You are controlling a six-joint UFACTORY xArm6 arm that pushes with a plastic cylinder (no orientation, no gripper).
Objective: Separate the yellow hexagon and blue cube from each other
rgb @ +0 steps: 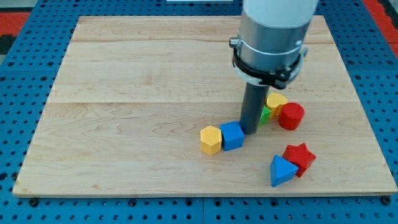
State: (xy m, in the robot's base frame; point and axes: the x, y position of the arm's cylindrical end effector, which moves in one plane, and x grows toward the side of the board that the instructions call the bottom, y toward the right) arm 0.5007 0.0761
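The yellow hexagon (211, 139) lies on the wooden board (137, 93), right of centre toward the view's bottom. The blue cube (232, 135) touches its right side. My tip (250, 130) stands just right of the blue cube, at or very near its upper right corner. The rod rises from there into the grey arm body (273, 37) at the view's top.
Right of the rod a second yellow block (277, 101), a green block (265, 115) partly hidden by the rod, and a red cylinder (291, 116) sit close together. Below them a red star (300, 157) touches a blue triangle (282, 170).
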